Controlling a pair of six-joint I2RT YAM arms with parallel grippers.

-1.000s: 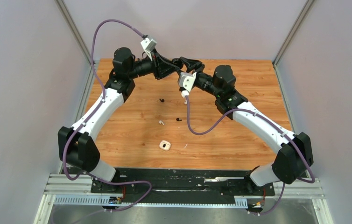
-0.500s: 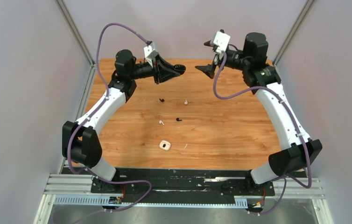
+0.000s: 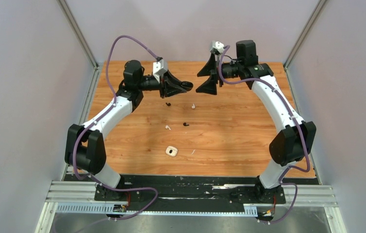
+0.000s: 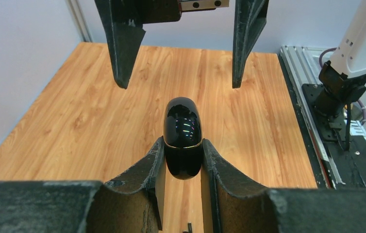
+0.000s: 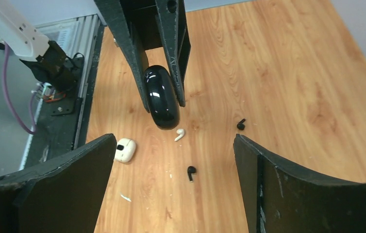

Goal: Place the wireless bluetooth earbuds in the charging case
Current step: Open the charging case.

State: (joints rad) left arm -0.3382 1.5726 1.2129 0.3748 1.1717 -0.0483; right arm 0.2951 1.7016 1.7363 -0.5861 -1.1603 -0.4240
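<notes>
We are pinching the black case (image 4: 182, 131) in the left gripper (image 3: 183, 86), raised above the table (image 3: 249, 136). We are holding the right gripper (image 3: 207, 79) spread wide, facing the case without touching it. Lying loose on the table are the far black earbud (image 3: 168, 104), far white earbud (image 3: 192, 105), near black earbud (image 3: 186, 124) and near white earbud (image 3: 167, 127). The white case (image 3: 172, 151) is sitting nearer the bases.

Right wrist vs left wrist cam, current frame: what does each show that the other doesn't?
Right wrist only: loose pieces lying on the table, namely the white case, a white earbud and one of the two black earbuds. It also shows the left arm's base.
Left wrist only: the right arm's base on its rail.
Both: the black case clamped in the left hand, and the right hand wide open facing it, not touching it.
</notes>
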